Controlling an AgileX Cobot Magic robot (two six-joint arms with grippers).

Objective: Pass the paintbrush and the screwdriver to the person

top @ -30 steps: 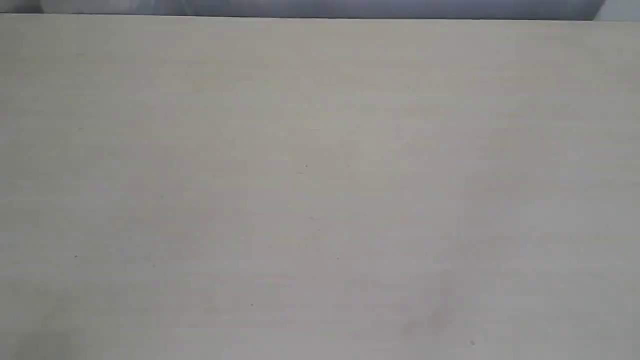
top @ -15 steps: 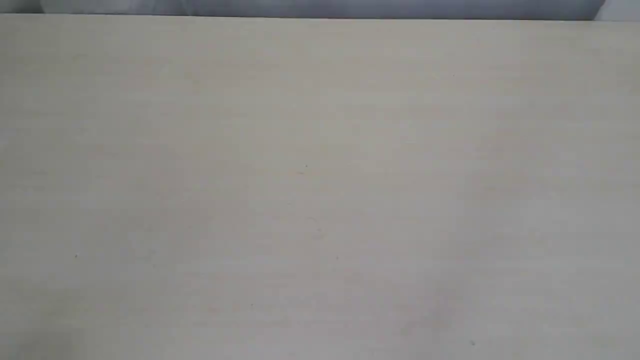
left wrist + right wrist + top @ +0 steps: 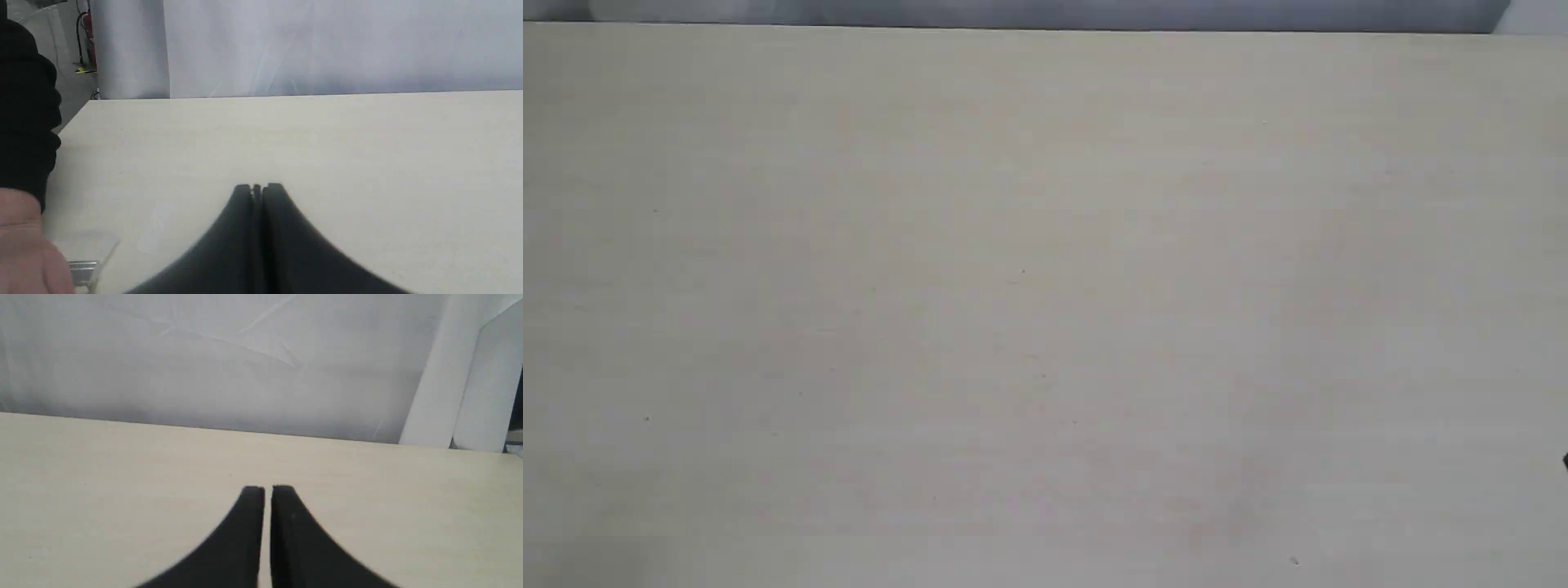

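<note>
Off to the side of the closed black left pincer (image 3: 257,188), the person's bare hand (image 3: 20,245) with dark cuff partly covers the wide pale-bristled, silver-ferruled paintbrush (image 3: 83,270); swing that way and you could knock it. The right pincer (image 3: 267,490) is nearly closed, empty. The screwdriver is unseen; no legible writing

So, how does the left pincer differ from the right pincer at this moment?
The left pincer is pressed fully shut; the right pincer leaves a thin slit between its tips. Beside the left pincer a person's hand and a paintbrush show; near the right pincer only the table shows. Both are black, hold nothing and hang over the table.
</note>
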